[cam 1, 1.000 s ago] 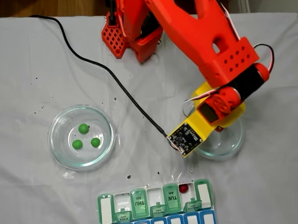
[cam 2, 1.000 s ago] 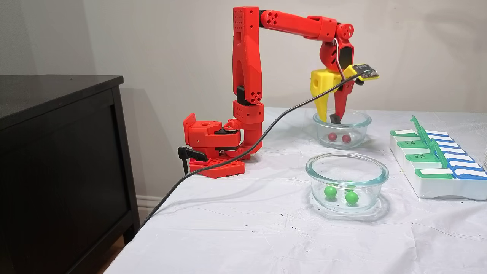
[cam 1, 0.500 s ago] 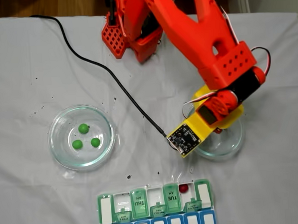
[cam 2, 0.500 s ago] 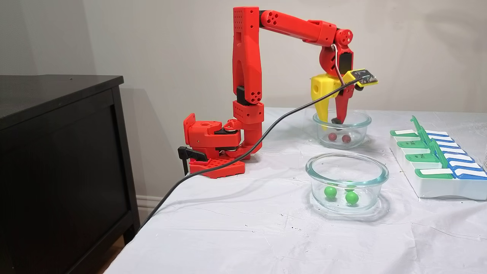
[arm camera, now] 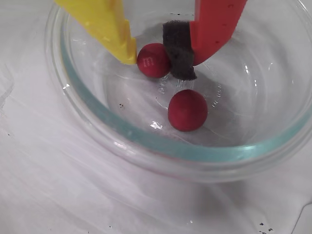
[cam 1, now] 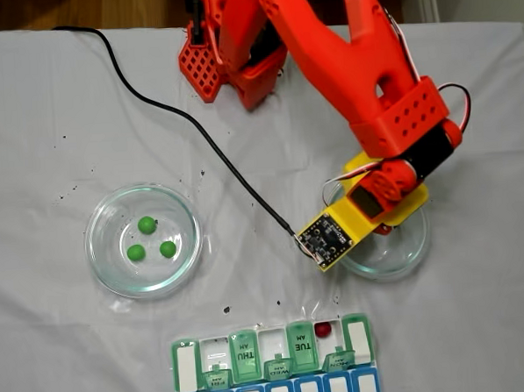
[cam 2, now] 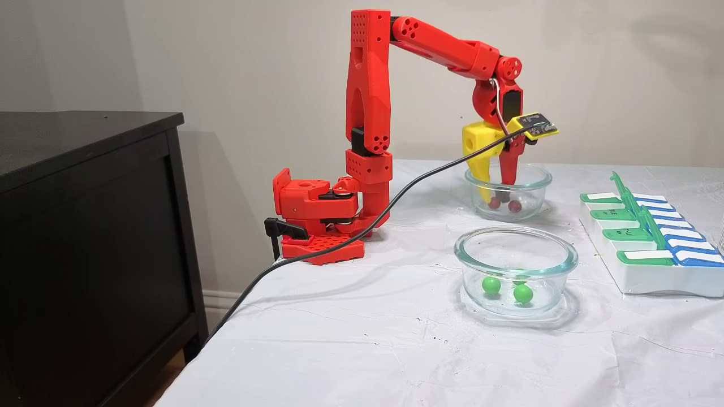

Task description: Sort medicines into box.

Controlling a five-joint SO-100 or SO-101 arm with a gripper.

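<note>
Two red balls lie in a clear glass dish (arm camera: 146,139) (cam 2: 531,176) (cam 1: 407,253). My gripper (arm camera: 153,54) (cam 2: 496,198) is down inside it and open, its yellow finger and black-padded red finger close on either side of one red ball (arm camera: 153,61). The other red ball (arm camera: 187,109) (cam 2: 514,206) lies free just in front. A third red ball (cam 1: 323,329) sits in an open compartment of the pill box (cam 1: 177,376) (cam 2: 650,280). Three green balls (cam 1: 147,224) (cam 2: 491,285) rest in a second glass dish (cam 1: 106,267) (cam 2: 515,250).
The arm's base (cam 1: 228,57) (cam 2: 317,215) is clamped at the table's far side. A black cable (cam 1: 197,133) runs across the white cloth to the yellow wrist board (cam 1: 330,236). A black cabinet (cam 2: 85,226) stands beside the table. Tiny black specks dot the cloth.
The gripper has come a little lower inside the dish and now straddles one red ball. Balls, dishes and box have not moved.
</note>
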